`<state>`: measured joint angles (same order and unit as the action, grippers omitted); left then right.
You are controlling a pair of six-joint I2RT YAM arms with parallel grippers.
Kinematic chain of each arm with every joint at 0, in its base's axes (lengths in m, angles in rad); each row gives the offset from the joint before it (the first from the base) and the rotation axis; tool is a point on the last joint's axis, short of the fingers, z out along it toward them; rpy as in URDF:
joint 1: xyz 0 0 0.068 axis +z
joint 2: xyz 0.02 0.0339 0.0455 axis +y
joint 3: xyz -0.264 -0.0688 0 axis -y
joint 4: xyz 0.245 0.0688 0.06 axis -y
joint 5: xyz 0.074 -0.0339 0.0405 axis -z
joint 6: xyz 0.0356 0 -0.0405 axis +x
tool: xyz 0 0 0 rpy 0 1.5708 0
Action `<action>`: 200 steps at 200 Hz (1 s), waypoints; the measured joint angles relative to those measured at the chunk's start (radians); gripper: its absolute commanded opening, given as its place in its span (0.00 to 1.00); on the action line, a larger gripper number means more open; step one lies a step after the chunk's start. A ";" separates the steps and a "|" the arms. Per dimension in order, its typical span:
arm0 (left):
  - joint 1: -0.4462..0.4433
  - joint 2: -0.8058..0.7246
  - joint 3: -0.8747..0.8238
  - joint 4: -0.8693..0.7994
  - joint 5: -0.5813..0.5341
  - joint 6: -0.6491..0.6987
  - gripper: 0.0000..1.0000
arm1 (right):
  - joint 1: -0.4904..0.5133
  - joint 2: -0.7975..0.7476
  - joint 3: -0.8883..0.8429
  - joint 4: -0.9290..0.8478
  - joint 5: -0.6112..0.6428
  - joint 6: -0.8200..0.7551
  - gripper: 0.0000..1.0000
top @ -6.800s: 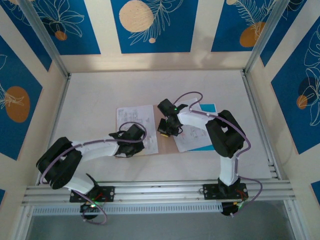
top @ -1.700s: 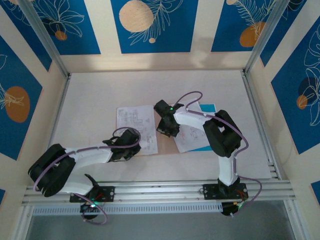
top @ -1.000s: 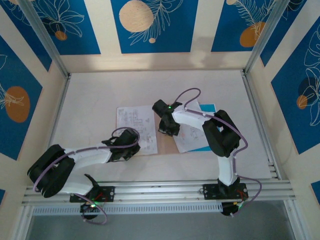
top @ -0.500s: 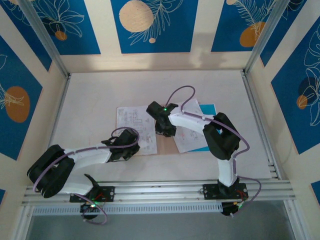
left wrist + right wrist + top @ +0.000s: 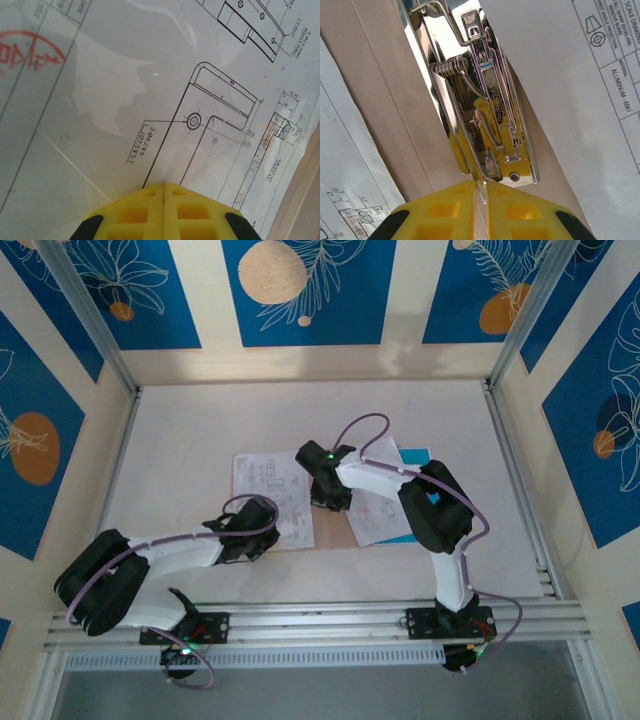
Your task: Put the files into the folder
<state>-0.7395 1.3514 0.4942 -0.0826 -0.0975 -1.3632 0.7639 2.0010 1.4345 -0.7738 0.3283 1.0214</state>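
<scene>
So the right gripper (image 5: 481, 192) is out over the middle of the table (image 5: 200, 430). Its yellow fingers are pinched almost together, with just a sliver of a gap. From the wrist cam it looks like the thin end of a chrome spring clip (image 5: 485, 125) is caught between them. The clip sits on the inside of the folder (image 5: 380, 100), running away from the fingertips along the bare brown card.

To the right of the clip, the right sheet (image 5: 600, 125) lies over the card, and its title block mentions aluminium. To the left, a corner of the left sheet (image 5: 345, 190) is on the card too, and there's a strip of bare folder between that sheet and the clip.

The left gripper (image 5: 164, 187) is fully closed with nothing between the fingers. Its tip is down at the left sheet (image 5: 165, 75), right on a bracket drawing, though I can't say how hard it's pressing. A sliver of folder (image 5: 300, 210) peeks out past that sheet's edge.

From above, the folder (image 5: 328, 530) lies flat near the middle of the table, mostly covered. Brown shows between the two sheets and along the near edge. The left sheet (image 5: 265, 480) covers its left part, with the left gripper (image 5: 255, 530) at that sheet's near side. The right sheet (image 5: 385, 515) sits tilted across the right side, and the blue sheet (image 5: 418, 454) sticks out from under it at the far right. The right gripper (image 5: 328, 490) is between the two white sheets.
</scene>
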 measured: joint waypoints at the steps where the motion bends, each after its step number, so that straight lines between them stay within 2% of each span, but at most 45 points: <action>1: 0.000 0.000 0.000 0.000 0.000 0.000 0.00 | 0.000 0.000 0.000 0.000 0.000 0.000 0.16; 200: 0.006 0.000 0.000 0.001 0.008 0.000 0.00 | -0.016 -0.002 -0.043 0.042 -0.022 -0.029 0.15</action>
<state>-0.7330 1.3518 0.4946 -0.0818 -0.0895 -1.3632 0.7475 1.9995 1.3914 -0.7319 0.3061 0.9924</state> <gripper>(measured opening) 0.037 0.153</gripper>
